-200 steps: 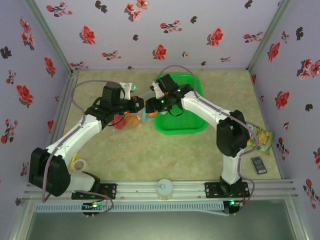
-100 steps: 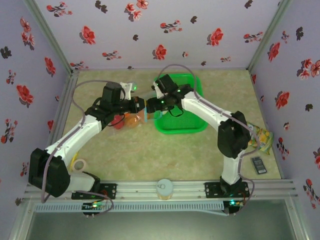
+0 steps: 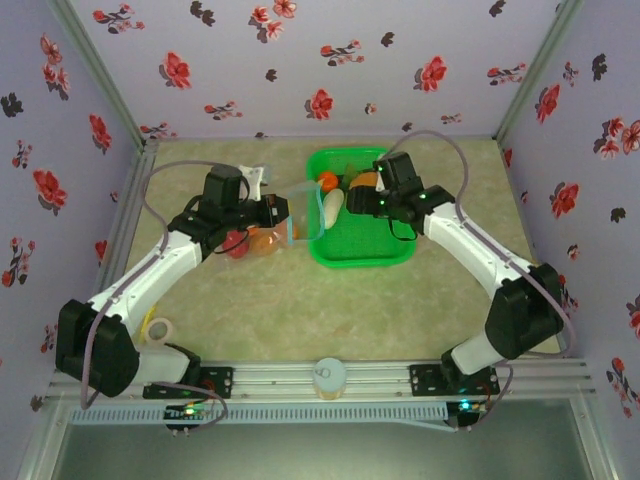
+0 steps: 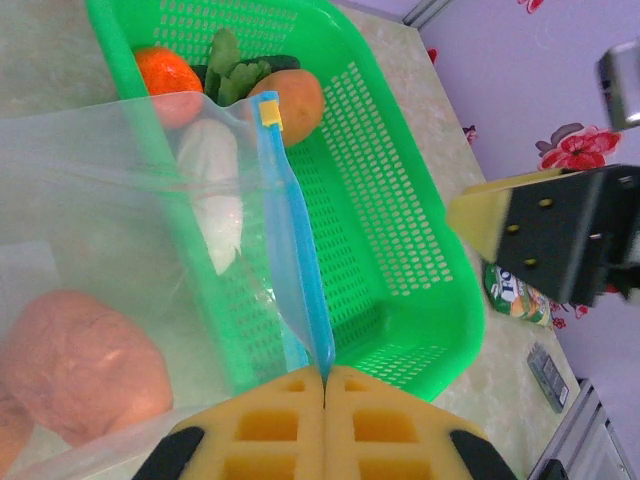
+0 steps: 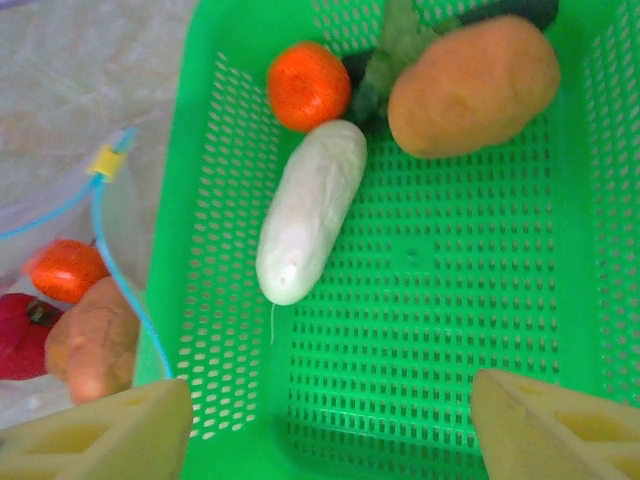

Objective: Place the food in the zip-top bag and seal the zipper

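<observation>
The zip-top bag (image 3: 262, 236) lies left of the green basket (image 3: 385, 255), its mouth facing the basket. My left gripper (image 4: 325, 375) is shut on the zipper (image 4: 296, 240), whose light-blue strip rises from the jaws to a yellow slider (image 4: 267, 108). Inside the bag are an orange (image 5: 65, 270), a potato lump (image 5: 92, 342) and a red tomato (image 5: 20, 335). My right gripper (image 5: 330, 440) hangs open over the basket floor, holding nothing. In the basket lie the white piece (image 5: 310, 210), an orange (image 5: 308, 85) and a potato (image 5: 472, 85).
A green leafy toy (image 5: 385, 55) lies between the basket's orange and potato. The snack packet (image 4: 515, 295) and a black device (image 4: 548, 375) sit at the right wall. A tape roll (image 3: 158, 328) lies front left, and a white cap (image 3: 328, 375) on the front rail.
My right gripper has left the bag's mouth and swung right over the basket, uncovering the food in it. The left gripper still pinches the zipper strip.
</observation>
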You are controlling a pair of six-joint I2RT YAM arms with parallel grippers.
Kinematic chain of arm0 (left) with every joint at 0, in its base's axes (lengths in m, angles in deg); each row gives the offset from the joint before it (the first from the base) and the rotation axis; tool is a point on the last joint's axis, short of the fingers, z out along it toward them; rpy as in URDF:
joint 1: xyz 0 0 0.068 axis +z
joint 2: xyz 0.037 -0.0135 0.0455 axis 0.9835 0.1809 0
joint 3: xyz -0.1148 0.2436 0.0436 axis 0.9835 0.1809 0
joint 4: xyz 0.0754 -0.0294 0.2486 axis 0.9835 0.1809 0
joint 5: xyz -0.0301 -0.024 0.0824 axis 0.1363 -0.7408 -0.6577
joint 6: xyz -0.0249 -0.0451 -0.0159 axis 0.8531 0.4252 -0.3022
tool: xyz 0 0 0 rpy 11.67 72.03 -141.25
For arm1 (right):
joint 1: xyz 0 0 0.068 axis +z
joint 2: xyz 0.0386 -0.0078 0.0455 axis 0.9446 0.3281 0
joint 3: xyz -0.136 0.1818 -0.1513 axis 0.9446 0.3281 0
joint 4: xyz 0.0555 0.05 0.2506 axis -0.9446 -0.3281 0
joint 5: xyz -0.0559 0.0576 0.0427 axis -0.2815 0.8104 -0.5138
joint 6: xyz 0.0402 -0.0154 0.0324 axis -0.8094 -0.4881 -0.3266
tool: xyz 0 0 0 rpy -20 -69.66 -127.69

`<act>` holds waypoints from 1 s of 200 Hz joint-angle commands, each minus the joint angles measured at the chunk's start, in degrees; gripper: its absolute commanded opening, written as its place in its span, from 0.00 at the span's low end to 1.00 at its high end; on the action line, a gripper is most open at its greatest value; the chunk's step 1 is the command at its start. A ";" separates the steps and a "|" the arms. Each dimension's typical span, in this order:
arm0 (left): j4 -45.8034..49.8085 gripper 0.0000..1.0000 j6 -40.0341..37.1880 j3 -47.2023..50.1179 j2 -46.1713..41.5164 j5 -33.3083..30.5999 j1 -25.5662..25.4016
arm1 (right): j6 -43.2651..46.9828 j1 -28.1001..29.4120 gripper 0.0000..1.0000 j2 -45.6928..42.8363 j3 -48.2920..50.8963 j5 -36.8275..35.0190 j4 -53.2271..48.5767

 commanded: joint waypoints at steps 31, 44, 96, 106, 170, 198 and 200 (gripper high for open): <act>0.51 0.00 -1.73 -0.30 -1.62 -0.94 -0.27 | -4.51 0.20 0.77 10.49 -2.35 -0.14 5.67; 0.53 0.00 -1.69 -0.30 -1.70 -0.92 -0.22 | -5.17 0.22 0.78 13.43 -3.59 1.17 6.45; 0.69 0.00 -1.77 -0.51 -1.22 -1.04 -0.27 | -8.41 1.11 0.77 20.66 -6.74 2.47 11.51; 0.60 0.00 -1.79 -0.56 -1.28 -0.96 -0.21 | -8.43 1.35 0.77 21.97 -7.87 1.61 11.50; 0.60 0.00 -1.87 -0.35 -1.19 -0.92 -0.21 | -9.20 1.64 0.77 31.10 -16.08 0.48 9.56; 0.60 0.00 -2.08 -0.39 -1.14 -0.92 -0.21 | -9.30 2.07 0.77 33.74 -18.61 -1.05 8.53; 0.55 0.00 -2.02 -0.39 -1.09 -0.98 -0.20 | -9.28 2.09 0.77 33.95 -18.81 -1.08 8.49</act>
